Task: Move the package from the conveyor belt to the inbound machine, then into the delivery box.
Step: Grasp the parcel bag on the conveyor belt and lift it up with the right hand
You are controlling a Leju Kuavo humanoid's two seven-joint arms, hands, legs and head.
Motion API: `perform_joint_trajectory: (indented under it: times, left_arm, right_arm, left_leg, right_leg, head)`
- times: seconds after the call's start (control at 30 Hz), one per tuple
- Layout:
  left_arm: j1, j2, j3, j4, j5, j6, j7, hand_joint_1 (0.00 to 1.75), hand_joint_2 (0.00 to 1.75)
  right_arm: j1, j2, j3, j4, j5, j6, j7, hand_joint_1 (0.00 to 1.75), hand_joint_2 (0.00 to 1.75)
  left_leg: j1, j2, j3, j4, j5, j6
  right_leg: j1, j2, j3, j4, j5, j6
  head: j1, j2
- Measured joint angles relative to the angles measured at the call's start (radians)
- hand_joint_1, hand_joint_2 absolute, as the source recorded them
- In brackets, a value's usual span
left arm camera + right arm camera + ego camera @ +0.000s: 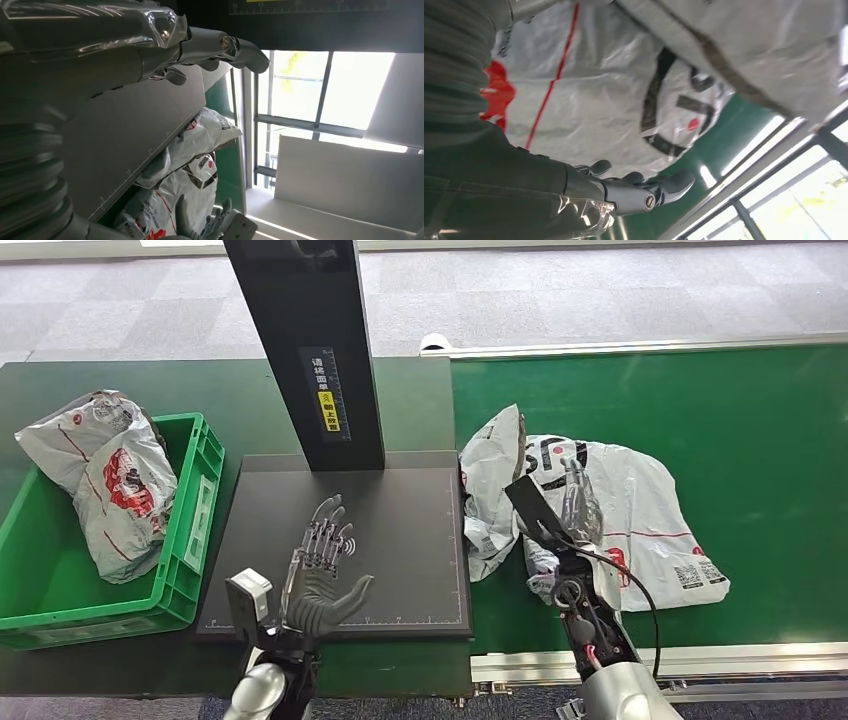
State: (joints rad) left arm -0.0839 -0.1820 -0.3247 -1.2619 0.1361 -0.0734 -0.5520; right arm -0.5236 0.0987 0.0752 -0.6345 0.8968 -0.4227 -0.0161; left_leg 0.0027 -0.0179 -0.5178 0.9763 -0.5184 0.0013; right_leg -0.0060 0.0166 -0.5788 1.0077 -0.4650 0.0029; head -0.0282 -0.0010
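From the head view, the package (640, 510), a crumpled white-grey mailer with red and black print, lies on the green conveyor belt (760, 420), with a second white mailer between it and the dark platform of the inbound machine (400, 530). The right hand (578, 508) is moving at the package with fingers stretched out; whether it actually grips the plastic I cannot tell. The right wrist view adds the close detail: the package (634, 100) fills the space beyond the hand (644, 192), whose fingers stretch out alongside the wrinkled plastic (a strip of green belt and a bright window frame show past it).

The left hand (322, 575) hovers over the machine's platform, palm down, fingers spread, holding nothing. Its wrist view shows the hand (210, 47) above the grey platform edge, with the package (190, 165) beyond.

The machine's black column (310, 350) rises at the back of the platform. Left of the platform, a green delivery box (185, 540) holds another white mailer (105, 480), which sticks up over its rim.
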Motion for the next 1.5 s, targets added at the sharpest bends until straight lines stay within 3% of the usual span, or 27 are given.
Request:
perform_joint_trajectory:
  times: [0.3, 0.7, 0.77, 0.9, 1.07, 1.27, 1.5]
  left_arm:
    - [0.023, -0.003, 0.024, -0.035, -0.021, -0.012, 0.015, 0.0, 1.75]
    - [0.054, -0.003, 0.038, -0.043, -0.025, -0.009, 0.014, 0.0, 1.75]
    - [0.06, -0.003, 0.039, -0.045, -0.025, -0.009, 0.014, 0.0, 1.75]
    - [0.067, -0.003, 0.041, -0.049, -0.026, -0.007, 0.013, 0.0, 1.75]
    - [0.069, -0.003, 0.044, -0.05, -0.027, -0.002, 0.013, 0.0, 1.75]
    - [0.085, -0.004, 0.049, -0.059, -0.034, 0.004, 0.012, 0.0, 1.75]
    - [0.1, -0.004, 0.054, -0.079, -0.045, 0.008, 0.003, 0.0, 1.75]
  right_arm:
    - [0.089, -0.035, -0.064, 0.004, 0.204, -0.02, 0.171, 0.0, 1.75]
    - [0.12, -0.045, -0.145, 0.005, 0.252, 0.065, 0.218, 0.0, 1.75]
    - [0.122, -0.045, -0.155, 0.008, 0.252, 0.074, 0.219, 0.08, 1.75]
    - [0.122, -0.045, -0.167, 0.019, 0.251, 0.098, 0.218, 1.75, 1.75]
    - [0.12, -0.043, -0.186, 0.027, 0.226, 0.097, 0.168, 1.75, 1.75]
    - [0.14, -0.032, -0.212, -0.009, 0.16, 0.028, 0.068, 1.75, 1.75]
    - [0.25, -0.001, -0.207, -0.296, 0.063, -0.063, -0.064, 1.75, 1.75]
  left_leg:
    - [0.0, 0.0, 0.0, 0.0, 0.0, 0.0]
    - [0.0, 0.0, 0.0, 0.0, 0.0, 0.0]
    - [0.0, 0.0, 0.0, 0.0, 0.0, 0.0]
    - [0.0, 0.0, 0.0, 0.0, 0.0, 0.0]
    - [0.0, 0.0, 0.0, 0.0, 0.0, 0.0]
    - [0.0, 0.0, 0.0, 0.0, 0.0, 0.0]
    - [0.0, 0.0, 0.0, 0.0, 0.0, 0.0]
  right_leg:
    - [0.0, 0.0, 0.0, 0.0, 0.0, 0.0]
    - [0.0, 0.0, 0.0, 0.0, 0.0, 0.0]
    - [0.0, 0.0, 0.0, 0.0, 0.0, 0.0]
    - [0.0, 0.0, 0.0, 0.0, 0.0, 0.0]
    - [0.0, 0.0, 0.001, 0.0, 0.0, 0.0]
    - [0.0, 0.0, 0.0, 0.0, 0.0, 0.0]
    - [0.0, 0.0, 0.0, 0.0, 0.0, 0.0]
  head:
    - [0.0, 0.0]
    - [0.0, 0.0]
    - [0.0, 0.0]
    - [0.0, 0.0]
    - [0.0, 0.0]
    - [0.0, 0.0]
    - [0.0, 0.0]
